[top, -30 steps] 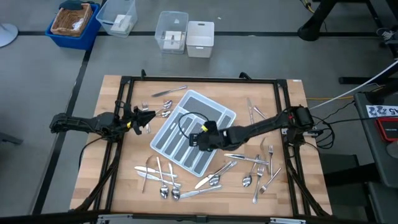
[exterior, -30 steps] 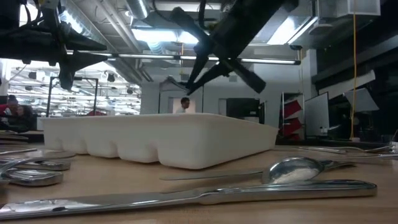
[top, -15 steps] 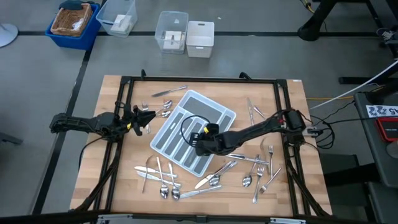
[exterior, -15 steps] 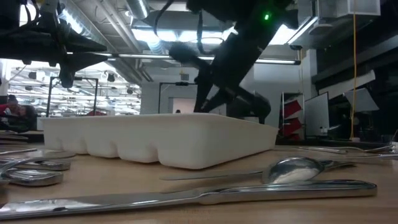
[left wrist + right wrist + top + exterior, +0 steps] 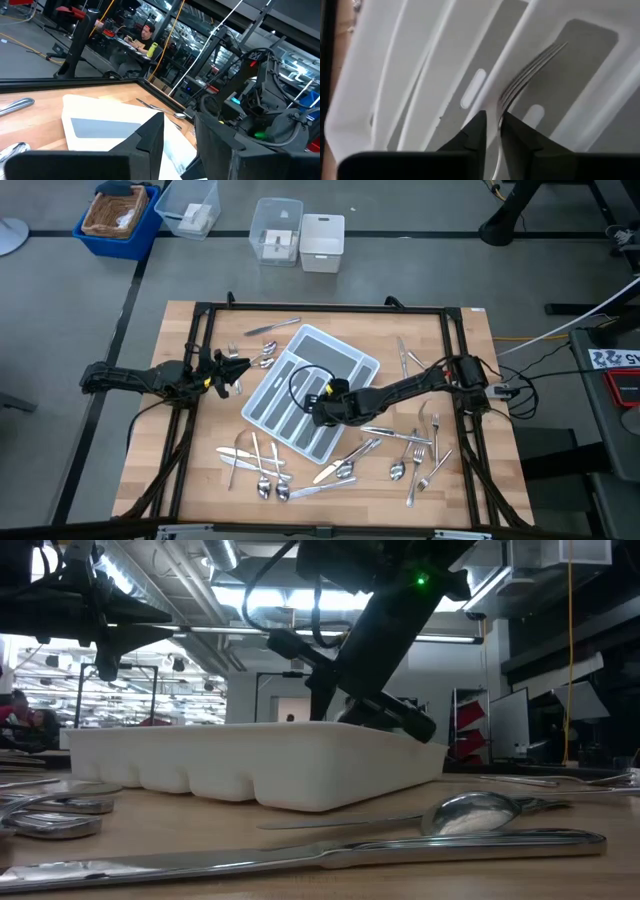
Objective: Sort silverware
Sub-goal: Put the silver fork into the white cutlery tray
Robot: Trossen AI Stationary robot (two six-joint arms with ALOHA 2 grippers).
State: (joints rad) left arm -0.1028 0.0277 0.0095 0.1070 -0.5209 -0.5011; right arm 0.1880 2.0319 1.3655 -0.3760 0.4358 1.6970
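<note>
Right gripper at frame centre over tray, fingers releasing fork, left gripper at tray's left, fingers spread

Two dark jointed arms — black cable loops, yellow wrist marks, one green light.

Blue basket, clear bins
</note>
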